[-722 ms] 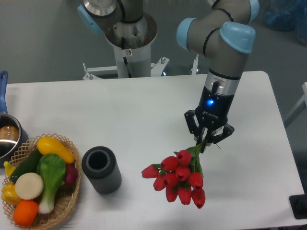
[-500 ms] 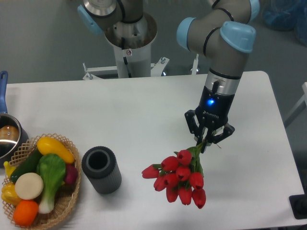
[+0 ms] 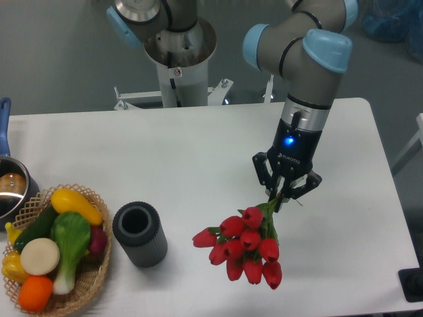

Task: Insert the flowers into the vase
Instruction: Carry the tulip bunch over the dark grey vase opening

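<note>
Gripping the green stems of the tulip bunch (image 3: 246,254), the claw (image 3: 280,197) points down over the right half of the white table (image 3: 198,158), with its two fingers closed around the stems just above the red buds. Compared with half a second ago, the claw and the bunch have shifted only a little toward the left, in the direction of the vase; the buds hang at a slightly different place, but the grasp looks the same and the bunch has not slipped. I judge that the carrying move to the vase has just begun. The dark grey ribbed vase (image 3: 139,234) stands upright near the front edge of the table, left of the centre, with its round mouth open and nothing inside. It is just beside the wicker basket (image 3: 89,281) of vegetables at the front left corner, and still well apart from the flowers. The buds point down and toward the front edge, while the stems point up into the claw, so it seems to me that the bunch must be turned before the stems can enter the mouth. A steel pot (image 3: 12,188) with a blue handle sits at the left edge.
</note>
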Controlling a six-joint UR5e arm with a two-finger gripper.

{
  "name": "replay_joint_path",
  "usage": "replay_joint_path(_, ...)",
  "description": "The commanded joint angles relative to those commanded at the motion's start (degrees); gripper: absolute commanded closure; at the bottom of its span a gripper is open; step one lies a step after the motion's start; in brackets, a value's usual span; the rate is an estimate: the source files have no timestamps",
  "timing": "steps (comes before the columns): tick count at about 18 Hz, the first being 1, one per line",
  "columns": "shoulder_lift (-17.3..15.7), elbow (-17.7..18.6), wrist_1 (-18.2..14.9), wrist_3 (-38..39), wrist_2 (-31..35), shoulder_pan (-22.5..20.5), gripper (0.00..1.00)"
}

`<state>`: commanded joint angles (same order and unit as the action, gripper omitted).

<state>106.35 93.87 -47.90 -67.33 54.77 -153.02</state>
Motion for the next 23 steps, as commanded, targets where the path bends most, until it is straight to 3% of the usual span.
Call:
replay_joint_path(1,0.0,-0.09,0.17,1.48,-2.37,0.35,0.83)
replay_joint_path(2,0.0,-0.09,0.18,5.24,-5.26,0.53,0.94)
replay_joint_path(3,0.0,-0.27,0.18,6.67,-5.99,0.62,0.95)
replay_joint_path(6,0.0,-0.88,0.26,6.95,-7.65,2.55,0.94)
replay_joint_path(11,-0.09,-0.97,0.35,6.68,-20.12,3.17,0.94)
replay_joint_path(23,0.26,0.52,1.58,1.85,-40.34,5.63,0.93)
